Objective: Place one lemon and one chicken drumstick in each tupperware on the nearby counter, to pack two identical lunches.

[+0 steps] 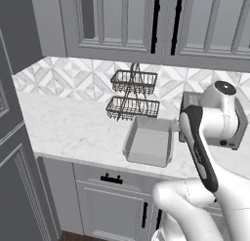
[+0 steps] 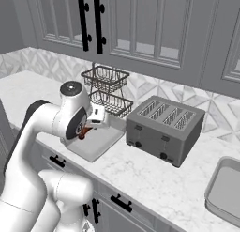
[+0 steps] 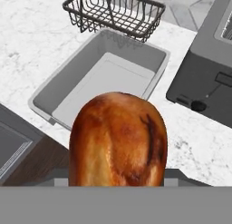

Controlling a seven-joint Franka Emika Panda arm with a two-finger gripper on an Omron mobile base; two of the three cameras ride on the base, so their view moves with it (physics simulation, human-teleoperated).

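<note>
above the near rim of the tupperware (image 3: pixel 102 78), beside the toaster (image 2: pixel 165 124), the gripper (image 2: pixel 86 130) pinches a chicken drumstick (image 3: pixel 118 139).

Browned chicken drumstick (image 3: pixel 118 141) large in the foreground; beyond it, grey tupperware (image 3: pixel 50 90) on the counter (image 3: pixel 27 41); wire basket (image 3: pixel 113 12) behind

We find no readable text, label, brand, number or sign anywhere; the toaster (image 2: pixel 165 127), cabinets (image 2: pixel 140 29) and surface (image 1: pixel 68 128) all look blank to us.
</note>
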